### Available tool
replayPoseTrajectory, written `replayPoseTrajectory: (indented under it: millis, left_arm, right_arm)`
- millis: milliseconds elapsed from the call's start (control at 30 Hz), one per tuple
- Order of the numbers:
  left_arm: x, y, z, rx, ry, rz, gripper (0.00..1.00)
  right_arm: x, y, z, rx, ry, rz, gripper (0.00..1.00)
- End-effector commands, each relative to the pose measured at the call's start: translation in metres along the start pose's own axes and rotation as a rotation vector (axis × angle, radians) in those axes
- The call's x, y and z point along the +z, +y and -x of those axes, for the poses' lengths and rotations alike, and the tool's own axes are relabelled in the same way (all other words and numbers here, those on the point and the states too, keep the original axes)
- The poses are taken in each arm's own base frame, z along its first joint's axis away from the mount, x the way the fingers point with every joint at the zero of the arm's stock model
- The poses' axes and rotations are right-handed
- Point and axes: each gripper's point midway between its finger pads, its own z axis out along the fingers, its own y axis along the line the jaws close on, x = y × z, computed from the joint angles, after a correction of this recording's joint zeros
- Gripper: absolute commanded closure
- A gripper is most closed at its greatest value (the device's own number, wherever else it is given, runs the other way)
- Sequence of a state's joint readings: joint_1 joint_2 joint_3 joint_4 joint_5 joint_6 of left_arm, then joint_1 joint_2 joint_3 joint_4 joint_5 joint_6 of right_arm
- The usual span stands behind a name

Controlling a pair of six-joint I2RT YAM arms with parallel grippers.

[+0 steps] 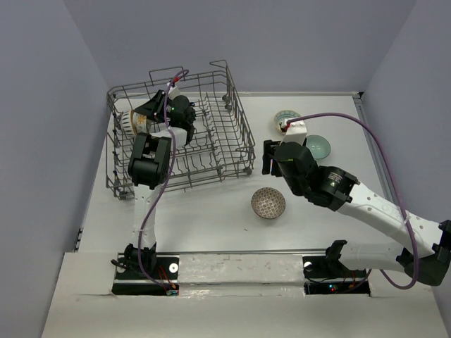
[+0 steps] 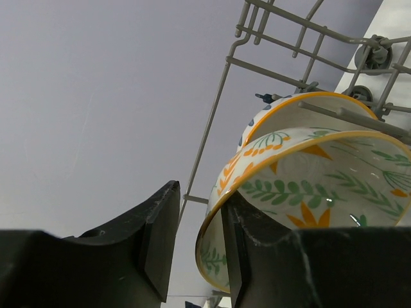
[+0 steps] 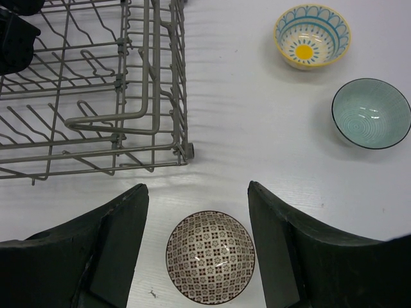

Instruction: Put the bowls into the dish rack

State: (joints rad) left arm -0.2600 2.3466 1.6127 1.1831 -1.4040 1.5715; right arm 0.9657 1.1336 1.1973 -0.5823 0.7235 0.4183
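The right pincer hangs with its two fingers spread wide and nothing between them. The brown-patterned bowl sits upright on the white counter lower than the gap, well back toward the pincer's own base rather than its tips. Being round, it has no long axis to line up with, so a grasp depends only on which part of the rim a finger straddles. Still, the next move is the left pincer closing on a bowl's rim in the rack, not a descent by the right arm, which is much the nearer of the two. The dish rack lies ahead and to the left of this pincer, its near corner close by. Ahead and to the right stand the teal bowl and, further on, a yellow-centred bowl ringed with blue arcs, both well apart from the brown one. The left pincer is inside the rack with its fingers partly spread. The orange rim of a leaf-painted bowl runs between them, close against one finger with a clear gap to the other, so it does not look clamped. A second bowl stands on edge just behind it among the tines. No brand, label or readable writing shows anywhere.
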Motion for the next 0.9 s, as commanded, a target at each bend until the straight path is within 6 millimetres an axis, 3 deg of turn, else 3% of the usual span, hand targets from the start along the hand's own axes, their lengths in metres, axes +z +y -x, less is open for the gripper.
replayPoseTrajectory:
  millis: [0,167,233,267,867]
  left_arm:
    - [0.001,0.021,0.01,-0.153,0.005,0.017,0.56]
    - [0.003,0.029,0.01,-0.173,0.014,0.022,0.81]
    - [0.003,0.032,0.009,-0.171,0.02,0.025,0.98]
    - [0.004,0.035,0.008,-0.173,0.021,0.028,1.0]
    - [0.004,0.081,0.01,-0.257,0.026,0.044,1.0]
  right_arm:
    - [-0.001,0.005,0.011,0.026,-0.04,0.018,0.31]
    - [-0.001,0.005,0.01,0.024,-0.038,0.017,0.31]
    - [-0.001,0.005,0.01,0.025,-0.039,0.018,0.31]
    - [-0.001,0.005,0.01,0.025,-0.039,0.018,0.31]
    - [0.001,0.008,0.012,0.019,-0.038,0.019,0.31]
